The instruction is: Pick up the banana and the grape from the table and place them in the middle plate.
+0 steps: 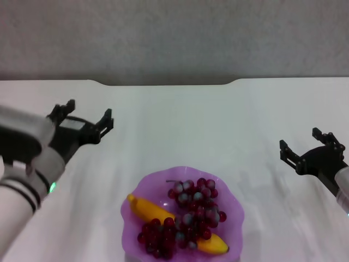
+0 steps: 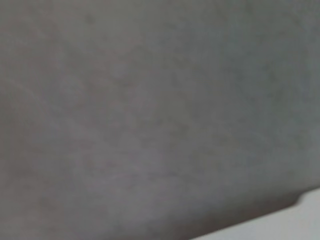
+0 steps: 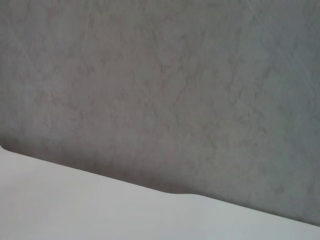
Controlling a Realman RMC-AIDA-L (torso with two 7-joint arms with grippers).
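Observation:
The purple scalloped plate (image 1: 229,188) sits at the near middle of the white table (image 1: 180,120). The yellow banana (image 1: 147,209) lies in it, partly covered by the bunch of dark red-purple grapes (image 1: 192,210) that lies on top. My left gripper (image 1: 88,113) is open and empty, held up over the left of the table, well away from the plate. My right gripper (image 1: 305,143) is open and empty at the right side, also apart from the plate. Both wrist views show only the grey wall and a strip of table edge (image 3: 100,210).
A grey wall (image 1: 174,38) stands behind the table's notched far edge (image 1: 163,83). The left wrist view shows a corner of the table (image 2: 300,220).

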